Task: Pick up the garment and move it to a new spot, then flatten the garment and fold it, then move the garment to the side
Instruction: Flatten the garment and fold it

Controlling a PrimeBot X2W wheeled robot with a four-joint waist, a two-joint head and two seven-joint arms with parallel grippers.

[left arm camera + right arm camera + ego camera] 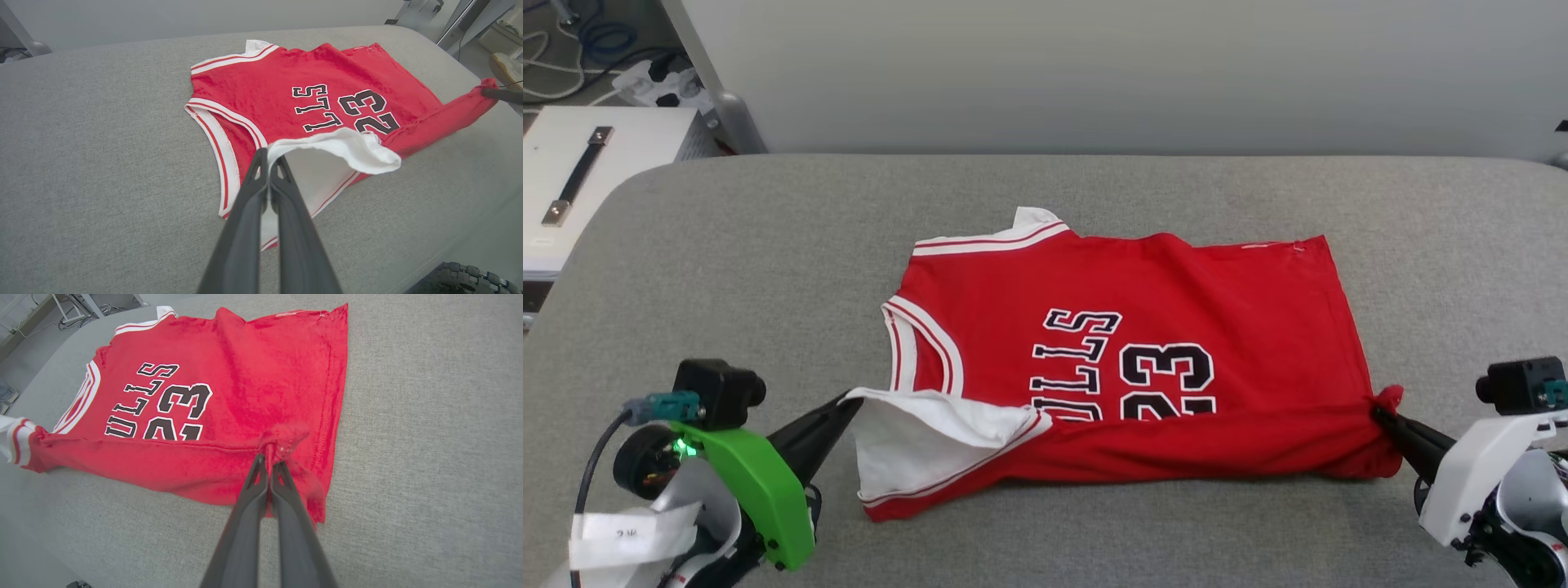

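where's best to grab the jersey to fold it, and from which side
Probably take the garment at both ends of its near edge: the white sleeve with the left gripper, the red hem corner with the right gripper, coming low from the near side. It lies sideways, so that edge spans between them.

garment — thin matt cloth | table — coarse grey woven fabric | fingers: matt dark plastic

The jersey was red, sleeves white, trim striped red-and-white, lettering black edged white; the fabric surface grey.
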